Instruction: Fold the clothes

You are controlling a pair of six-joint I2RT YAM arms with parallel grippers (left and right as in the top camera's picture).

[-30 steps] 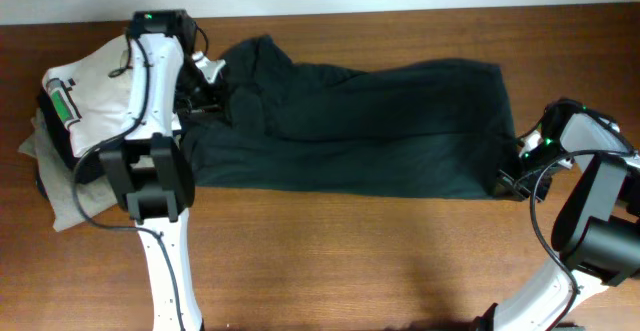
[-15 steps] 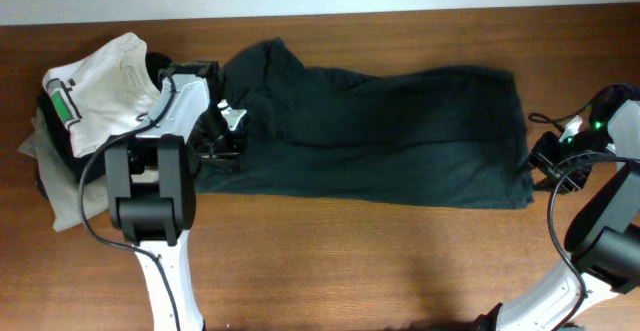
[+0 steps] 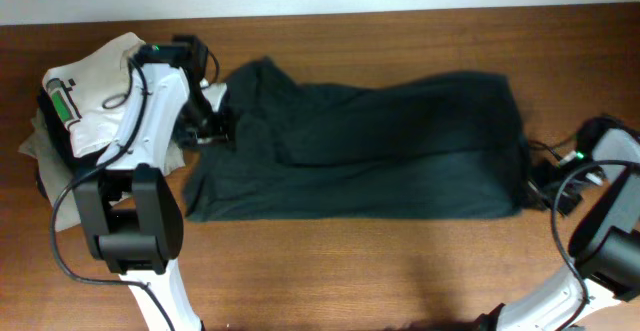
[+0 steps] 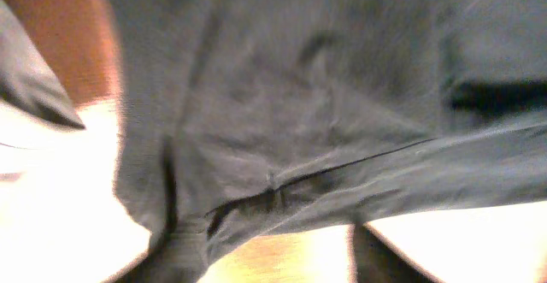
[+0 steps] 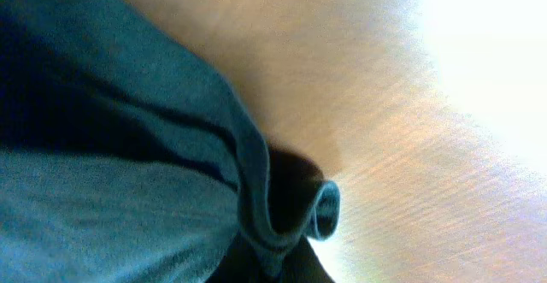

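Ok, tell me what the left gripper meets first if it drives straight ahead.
The dark T-shirt: its fabric fills the blurred wrist view of the left gripper, apparently very close.

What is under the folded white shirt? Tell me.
A beige garment pokes out beneath the white shirt, with a dark edge between them. How far either runs underneath is covered.

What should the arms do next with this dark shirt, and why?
Probably pull the right gripper rightward to straighten the T-shirt, then let go. The shirt lies as a long band, its right hem appears pinched in that gripper, and the left gripper sits at the opposite end.
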